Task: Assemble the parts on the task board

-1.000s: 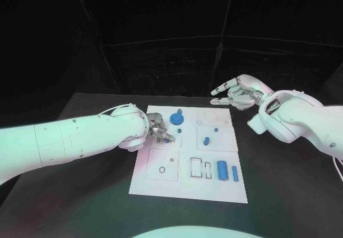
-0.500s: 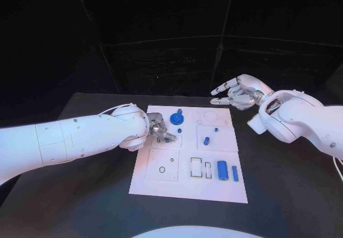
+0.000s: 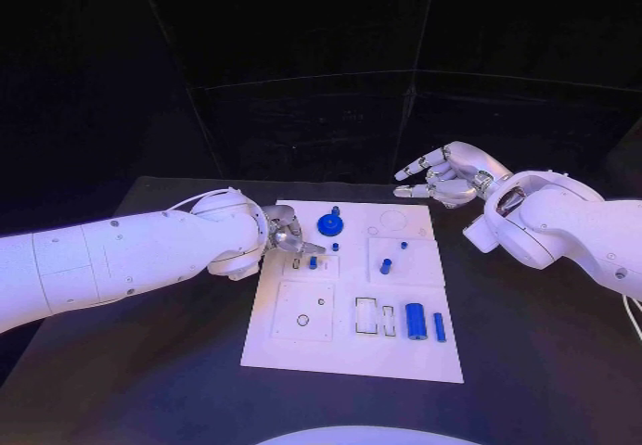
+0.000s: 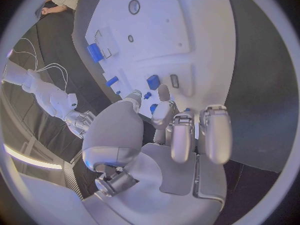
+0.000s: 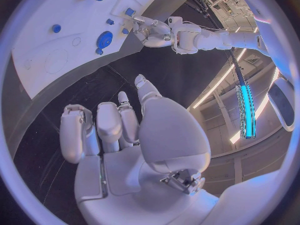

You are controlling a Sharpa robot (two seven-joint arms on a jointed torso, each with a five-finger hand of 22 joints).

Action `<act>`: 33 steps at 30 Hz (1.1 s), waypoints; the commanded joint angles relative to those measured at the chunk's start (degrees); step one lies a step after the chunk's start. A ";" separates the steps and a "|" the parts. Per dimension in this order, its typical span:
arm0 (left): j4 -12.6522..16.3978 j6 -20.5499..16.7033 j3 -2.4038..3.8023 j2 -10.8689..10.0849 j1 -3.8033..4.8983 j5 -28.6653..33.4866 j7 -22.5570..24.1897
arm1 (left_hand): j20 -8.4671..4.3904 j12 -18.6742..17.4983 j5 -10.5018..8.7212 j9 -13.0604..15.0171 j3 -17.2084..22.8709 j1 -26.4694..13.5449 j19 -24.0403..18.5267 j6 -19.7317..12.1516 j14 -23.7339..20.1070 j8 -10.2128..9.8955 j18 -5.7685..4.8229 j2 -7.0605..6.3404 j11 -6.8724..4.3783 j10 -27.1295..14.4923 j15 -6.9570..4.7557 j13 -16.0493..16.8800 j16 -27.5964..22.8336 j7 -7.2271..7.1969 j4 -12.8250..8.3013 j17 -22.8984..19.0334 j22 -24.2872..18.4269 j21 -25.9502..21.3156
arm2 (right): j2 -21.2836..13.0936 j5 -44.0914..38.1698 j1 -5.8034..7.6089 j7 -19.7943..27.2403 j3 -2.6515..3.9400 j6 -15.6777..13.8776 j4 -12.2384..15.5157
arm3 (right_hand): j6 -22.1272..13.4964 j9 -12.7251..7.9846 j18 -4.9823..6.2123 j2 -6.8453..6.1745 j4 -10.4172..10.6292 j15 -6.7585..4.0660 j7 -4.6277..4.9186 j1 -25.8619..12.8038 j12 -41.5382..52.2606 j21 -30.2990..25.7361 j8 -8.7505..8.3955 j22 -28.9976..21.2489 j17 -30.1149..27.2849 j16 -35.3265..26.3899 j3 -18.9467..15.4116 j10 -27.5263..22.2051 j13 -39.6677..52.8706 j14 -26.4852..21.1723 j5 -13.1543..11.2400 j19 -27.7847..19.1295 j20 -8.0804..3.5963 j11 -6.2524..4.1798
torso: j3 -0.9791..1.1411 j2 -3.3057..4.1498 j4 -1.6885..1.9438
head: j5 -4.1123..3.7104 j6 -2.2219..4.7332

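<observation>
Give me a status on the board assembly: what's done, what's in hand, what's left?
Early stage, as far as the frames show. Possibly done: the round blue part and small blue pieces sit near the task board's far end; whether seated, I can't tell. In hand: nothing; the left hand hovers by a small blue piece at the board's left edge, the right hand waits off the board. Left: the blue cylinder and thin blue bar lie beside outlined slots.

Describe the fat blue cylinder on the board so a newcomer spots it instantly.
Start at the white task board mid-table and go to its near right corner area. The blue cylinder lies there between an empty rectangular outline and a thin blue bar. It is much thicker than that bar.
</observation>
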 commanded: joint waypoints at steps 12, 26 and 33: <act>-1.66 5.42 2.57 -2.25 4.52 2.66 -0.28 | 0.91 -4.28 -0.52 -3.42 -5.73 3.82 1.12 -4.37 5.95 -4.46 -0.55 1.13 1.83 -2.86 1.26 -4.80 0.17 2.25 -0.02 15.09 2.18 -2.08 | 0.27 -0.09 0.10 0.61 0.03 0.25 -0.58 | 0.31 -0.07 1.00 -0.01 0.00 -0.22 -0.06 -0.63 -0.16 -0.27 0.29 4.40 -0.04 -0.24 -0.47 -0.04 1.22 0.10 0.14 -0.26 -0.11 -0.09 | 0.05 0.05 -0.02 | 0.30 0.51; -15.50 13.56 2.33 5.46 4.98 -0.22 -0.48 | 1.49 -4.34 -0.55 -6.67 -7.50 6.89 1.11 -3.89 5.95 -6.50 -0.50 2.89 2.37 -3.12 1.77 -5.14 0.17 2.81 -0.16 15.09 2.15 -2.25 | 0.60 -0.09 0.10 0.51 0.03 0.41 -0.70 | 0.29 -0.08 1.00 0.00 0.03 -0.23 -0.07 -0.67 -0.10 -0.27 0.30 4.41 0.02 -0.22 -0.54 0.00 1.27 0.12 0.16 -0.25 -0.11 -0.10 | -0.01 0.11 -0.24 | 0.90 0.39; -19.63 14.54 1.80 8.38 4.49 -0.68 0.43 | 1.53 -4.33 -0.55 -6.95 -7.67 7.15 1.12 -3.74 5.95 -6.60 -0.51 3.15 2.39 -3.14 1.79 -5.18 0.17 2.82 -0.14 15.09 2.17 -2.25 | 0.76 -0.09 0.10 0.56 0.03 0.45 -0.71 | 0.29 -0.08 1.00 0.00 0.03 -0.23 -0.07 -0.67 -0.10 -0.27 0.30 4.41 0.02 -0.22 -0.54 0.00 1.27 0.12 0.16 -0.25 -0.11 -0.10 | 0.04 0.11 -0.15 | 0.89 0.35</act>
